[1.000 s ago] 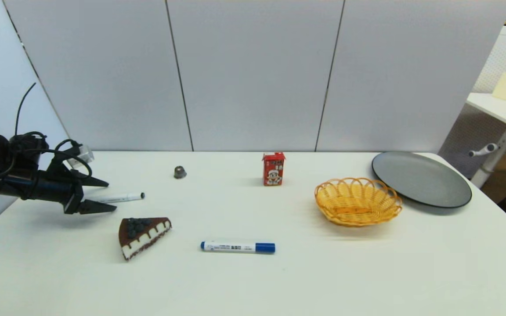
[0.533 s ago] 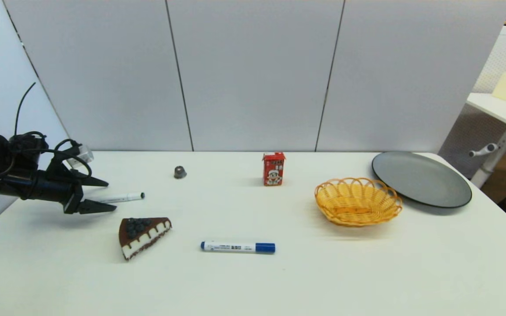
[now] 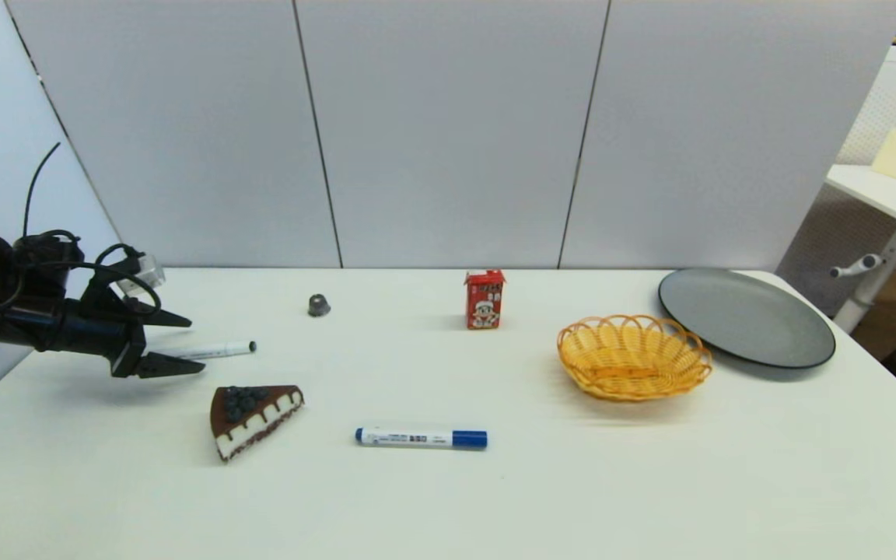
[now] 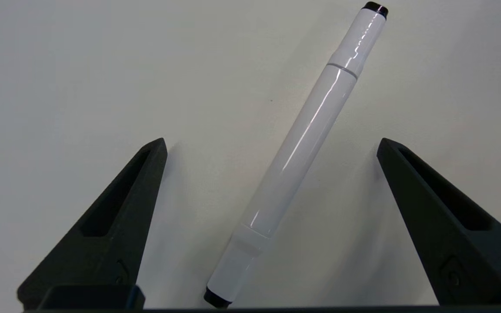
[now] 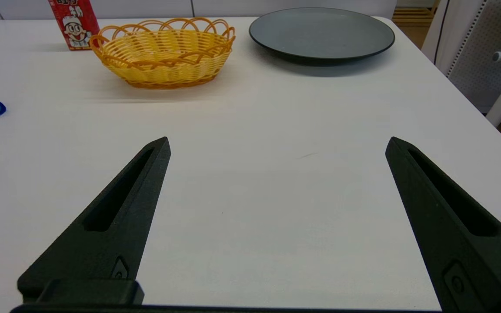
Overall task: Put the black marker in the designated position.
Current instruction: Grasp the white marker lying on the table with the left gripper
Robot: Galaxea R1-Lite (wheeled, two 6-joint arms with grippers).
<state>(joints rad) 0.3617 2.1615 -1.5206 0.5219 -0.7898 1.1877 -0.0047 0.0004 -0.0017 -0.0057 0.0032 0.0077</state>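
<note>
Comparing with a second ago, I see almost no change: my left gripper [image 3: 183, 342] has barely shifted and still straddles the black marker [image 3: 215, 351], fingers apart, nothing gripped. The marker lies flat on the table [image 3: 495, 498], far left, behind the cake slice [image 3: 253, 416]. Grasp not yet made, I judge. Right gripper [image 5: 276, 143] parked, fingers apart.

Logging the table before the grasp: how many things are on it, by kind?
Markers: 2, the black marker and the blue-capped marker
Cake slice: 1
Small grey knob: 1
Red carton: 1
Basket: 1
Plate: 1
Total: 7
</note>
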